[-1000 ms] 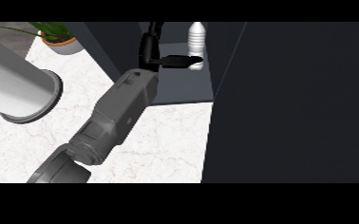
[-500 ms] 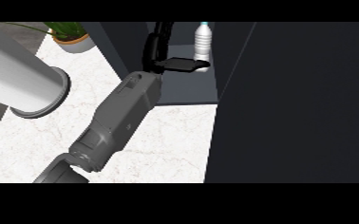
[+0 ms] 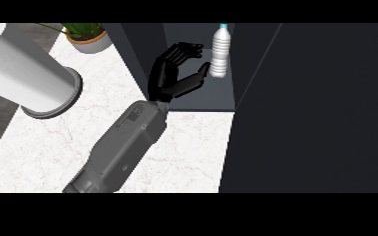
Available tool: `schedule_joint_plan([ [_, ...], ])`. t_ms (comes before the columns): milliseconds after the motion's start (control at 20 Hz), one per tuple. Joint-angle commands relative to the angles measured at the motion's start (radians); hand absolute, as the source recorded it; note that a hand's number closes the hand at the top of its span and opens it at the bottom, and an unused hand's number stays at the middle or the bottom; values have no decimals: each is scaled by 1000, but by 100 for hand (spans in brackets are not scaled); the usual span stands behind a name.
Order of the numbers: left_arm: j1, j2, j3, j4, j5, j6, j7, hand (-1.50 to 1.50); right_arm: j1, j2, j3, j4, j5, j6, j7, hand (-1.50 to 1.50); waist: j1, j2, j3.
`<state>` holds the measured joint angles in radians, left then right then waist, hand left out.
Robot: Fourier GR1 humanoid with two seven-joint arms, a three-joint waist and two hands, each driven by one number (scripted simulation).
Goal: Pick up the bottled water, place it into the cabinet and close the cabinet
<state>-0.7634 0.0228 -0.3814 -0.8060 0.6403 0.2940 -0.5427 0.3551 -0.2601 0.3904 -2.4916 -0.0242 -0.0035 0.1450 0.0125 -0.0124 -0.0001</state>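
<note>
Head view: left hand (image 3: 169,82) with fingers spread, empty; bottled water (image 3: 220,50) upright just beside thumb, in cabinet (image 3: 201,101)

plant (image 3: 85,30), cabinet (image 3: 199,97): cut at top | white cylinder (image 3: 33,80): cut at left | forearm (image 3: 122,150): cut at bottom

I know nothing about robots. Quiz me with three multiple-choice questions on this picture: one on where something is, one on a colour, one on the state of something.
1. Where is the bottled water? A on the floor; B inside the cabinet; C in a sink.
2. What colour is its cap? A red; B light blue; C black.
3. How is the left hand? A open, beside the bottle; B curled round the bottle; C an empty fist.
Key: B, it stands upright on the cabinet's floor; B, the top shows light blue; A, the fingers are bent in an open C shape and the bottle stands free to their right.
</note>
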Motion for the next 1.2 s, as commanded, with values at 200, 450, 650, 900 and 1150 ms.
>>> schedule_joint_plan([
  [200,335,113,-108,-363,-35,11,70,150,-90,-103,29,-87,65,58,163,150,24,0,-1],
  [450,522,208,-135,-631,-57,56,103,150,-106,-114,140,-88,24,91,254,150,15,3,-1],
  [650,658,262,-164,-829,-98,124,131,150,-158,-22,259,-77,34,38,328,150,12,5,-1],
  [900,826,352,-123,-925,-86,36,69,150,-225,64,427,7,144,6,343,150,-1,7,-1],
  [1150,866,391,-26,-922,-30,-23,52,150,-382,187,498,65,150,-21,472,150,4,9,-3],
])
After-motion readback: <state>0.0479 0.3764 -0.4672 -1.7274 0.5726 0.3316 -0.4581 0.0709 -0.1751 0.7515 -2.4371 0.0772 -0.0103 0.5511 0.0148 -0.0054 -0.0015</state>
